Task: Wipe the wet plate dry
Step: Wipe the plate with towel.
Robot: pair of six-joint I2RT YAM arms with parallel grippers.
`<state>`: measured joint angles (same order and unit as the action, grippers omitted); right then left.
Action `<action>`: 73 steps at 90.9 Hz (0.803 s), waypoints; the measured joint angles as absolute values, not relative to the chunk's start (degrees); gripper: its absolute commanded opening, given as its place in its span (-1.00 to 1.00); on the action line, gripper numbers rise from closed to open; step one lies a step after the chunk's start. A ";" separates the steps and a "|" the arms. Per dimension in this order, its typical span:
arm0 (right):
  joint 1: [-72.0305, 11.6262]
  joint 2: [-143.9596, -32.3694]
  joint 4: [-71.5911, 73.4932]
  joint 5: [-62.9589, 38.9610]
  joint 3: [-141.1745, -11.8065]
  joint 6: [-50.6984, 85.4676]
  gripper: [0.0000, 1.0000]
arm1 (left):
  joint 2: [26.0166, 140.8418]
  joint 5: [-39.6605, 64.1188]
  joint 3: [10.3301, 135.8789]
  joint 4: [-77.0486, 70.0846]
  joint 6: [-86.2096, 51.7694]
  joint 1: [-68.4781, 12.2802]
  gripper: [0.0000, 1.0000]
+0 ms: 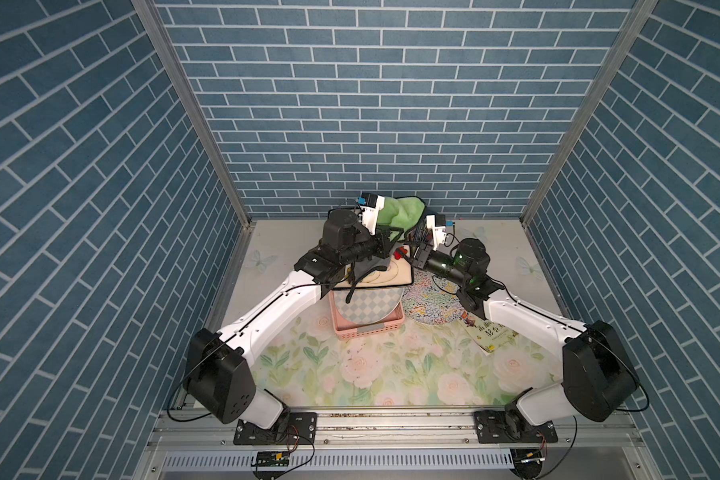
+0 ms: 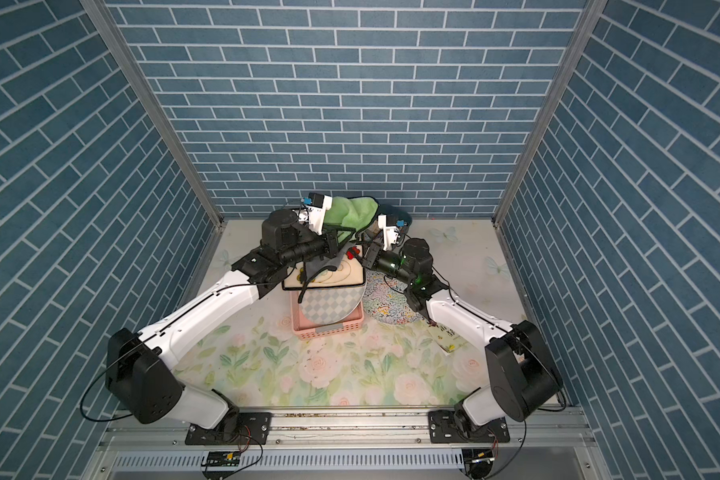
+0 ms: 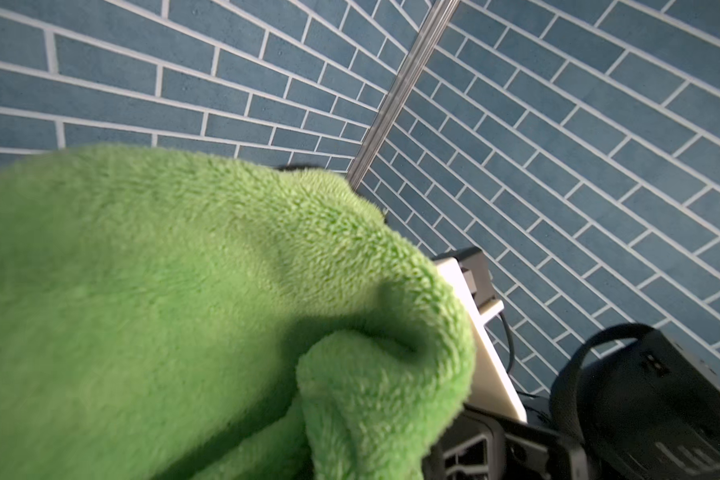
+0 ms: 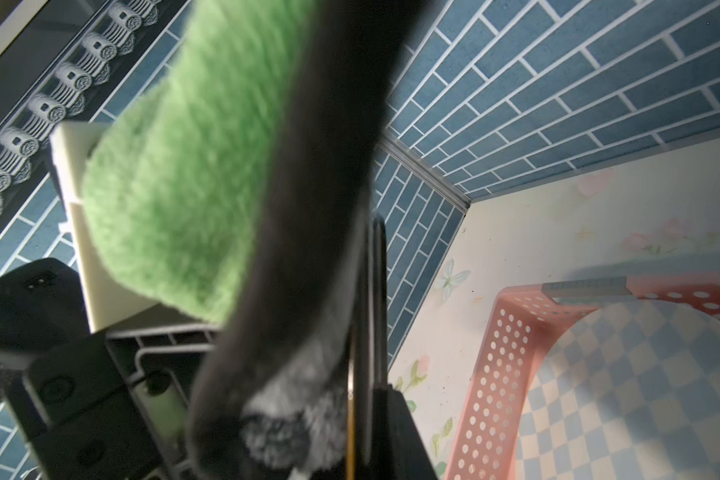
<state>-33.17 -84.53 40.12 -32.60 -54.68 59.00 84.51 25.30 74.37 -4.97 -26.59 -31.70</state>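
Note:
The plate [image 1: 385, 276] is a cream square dish with a dark rim and line drawings, and it hangs tilted over the pink basket in both top views [image 2: 341, 276]. My right gripper [image 1: 412, 259] is shut on its right rim; in the right wrist view the plate's thin edge [image 4: 368, 332] runs straight up from the jaws. A cloth [image 1: 400, 212], green on one side and grey on the other, drapes over the plate's far edge. My left gripper [image 1: 387, 245] is shut on the cloth. The cloth [image 3: 184, 311] fills the lower left of the left wrist view and hides the jaws. Its grey side [image 4: 300, 249] lies against the plate.
A pink perforated basket [image 1: 375, 330] holds a blue-checked round plate [image 1: 371, 307] leaning in it. A round multicoloured patterned plate [image 1: 429, 303] and a book [image 1: 491, 332] lie to its right, partly under my right arm. Brick-patterned walls enclose the floral table.

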 measured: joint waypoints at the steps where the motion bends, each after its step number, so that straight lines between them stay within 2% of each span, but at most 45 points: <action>1: -32.84 -84.53 40.34 -32.91 -54.68 59.18 -1.00 | 84.07 25.80 73.87 -5.34 -27.07 -31.20 -1.00; 22: -20.69 -79.37 48.99 -34.52 -51.22 64.51 -1.00 | 71.18 33.67 63.35 -16.73 -42.72 -10.22 -1.00; 29: -17.93 -77.41 54.33 -33.65 -51.05 67.37 -1.00 | 69.56 36.51 63.05 -22.02 -48.47 -6.92 -1.00; 51: -19.92 -78.11 77.47 -39.13 -52.25 78.76 -1.00 | 73.21 47.99 62.89 -52.07 -73.60 -8.16 -1.00; 73: -24.71 -83.57 83.48 -43.81 -57.56 82.13 -1.00 | 79.66 50.09 66.57 -73.43 -90.85 -16.19 -1.00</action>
